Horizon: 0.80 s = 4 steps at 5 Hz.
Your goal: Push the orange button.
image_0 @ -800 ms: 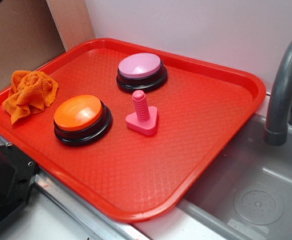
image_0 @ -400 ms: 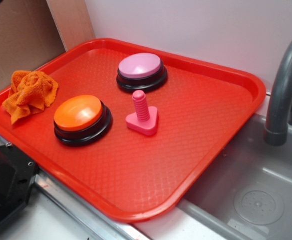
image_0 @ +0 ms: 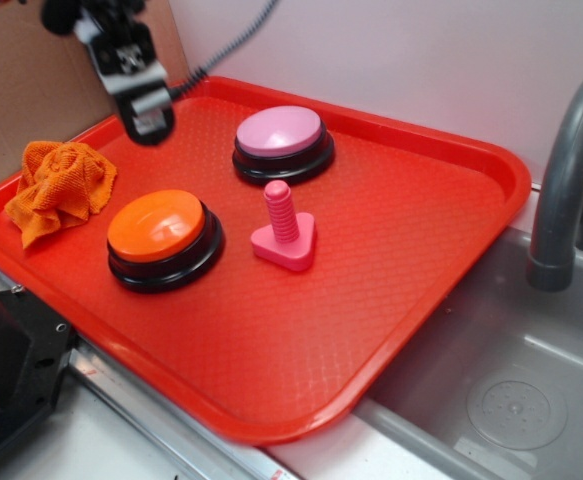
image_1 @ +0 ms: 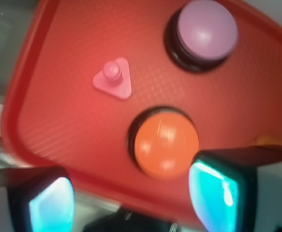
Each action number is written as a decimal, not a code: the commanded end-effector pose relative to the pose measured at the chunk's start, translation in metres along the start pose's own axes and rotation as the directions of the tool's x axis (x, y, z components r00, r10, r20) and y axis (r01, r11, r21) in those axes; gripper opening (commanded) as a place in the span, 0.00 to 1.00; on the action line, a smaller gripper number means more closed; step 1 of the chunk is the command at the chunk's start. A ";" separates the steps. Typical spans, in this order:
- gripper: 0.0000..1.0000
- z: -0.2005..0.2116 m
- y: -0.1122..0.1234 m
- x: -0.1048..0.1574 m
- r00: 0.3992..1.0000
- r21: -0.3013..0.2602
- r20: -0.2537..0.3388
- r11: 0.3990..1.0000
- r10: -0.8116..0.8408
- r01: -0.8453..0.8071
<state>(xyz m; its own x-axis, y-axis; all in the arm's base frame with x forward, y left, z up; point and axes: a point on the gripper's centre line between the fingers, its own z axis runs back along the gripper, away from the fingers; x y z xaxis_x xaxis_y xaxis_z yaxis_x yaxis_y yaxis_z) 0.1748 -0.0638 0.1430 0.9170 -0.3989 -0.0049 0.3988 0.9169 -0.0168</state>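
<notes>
The orange button (image_0: 156,226), with a domed orange top on a black base, sits at the front left of the red tray (image_0: 421,230). My gripper (image_0: 149,122) hangs in the air over the tray's far left part, behind and above the button, touching nothing. In the wrist view the orange button (image_1: 166,143) lies below, just ahead of my gripper (image_1: 131,200) and nearer its right fingertip (image_1: 213,191). The jaws stand wide apart, open, with nothing between them.
A pink-topped button (image_0: 279,132) stands at the tray's back, and a pink screw toy (image_0: 284,232) stands upright just right of the orange button. An orange cloth (image_0: 59,187) lies crumpled on the tray's left rim. A grey sink (image_0: 511,390) and faucet (image_0: 566,180) are to the right.
My gripper has come into the exterior view from the top left; earlier it was out of frame. Nothing on the tray has moved.
</notes>
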 end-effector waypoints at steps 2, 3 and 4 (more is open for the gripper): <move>1.00 -0.051 0.014 -0.002 0.994 0.150 0.051 0.985 -0.092 0.083; 1.00 -0.077 0.020 -0.012 0.995 0.074 0.016 0.993 -0.095 0.093; 1.00 -0.094 0.026 -0.042 0.999 0.032 0.027 0.999 -0.039 0.038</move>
<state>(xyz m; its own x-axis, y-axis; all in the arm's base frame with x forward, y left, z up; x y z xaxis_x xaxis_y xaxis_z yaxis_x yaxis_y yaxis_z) 0.1456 -0.0201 0.0491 0.9050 -0.4251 0.0183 0.4250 0.9051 0.0082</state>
